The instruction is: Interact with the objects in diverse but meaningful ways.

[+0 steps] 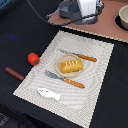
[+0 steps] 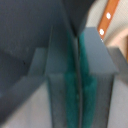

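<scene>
As the wrist view fills with the fingers, we log:
Gripper (image 2: 78, 85): clenched; green pads (image 2: 88, 95) pressed together, only a thin seam between, a dark grey pot held by its thin rim.
Arm: in the exterior view we see only its blurred head (image 1: 80, 10) at the top edge, over the pink board (image 1: 100, 22); fingers not visible there.
Plate (image 1: 60, 72): on the striped mat (image 1: 95, 95); holds the loaf (image 1: 71, 65).
Other pot: cut off at the exterior view's right edge; contents cannot be made out.
Knife (image 1: 80, 56), fork (image 1: 65, 79): flank the plate.
Fish (image 1: 49, 93): on the mat's near edge.
Tomato (image 1: 33, 58): just off the mat, exterior view's left.
Sausage (image 1: 14, 73): on the black cloth, near the tomato.
Wrist view: blurred; an orange handle (image 2: 108, 20) shows behind the fingers.
</scene>
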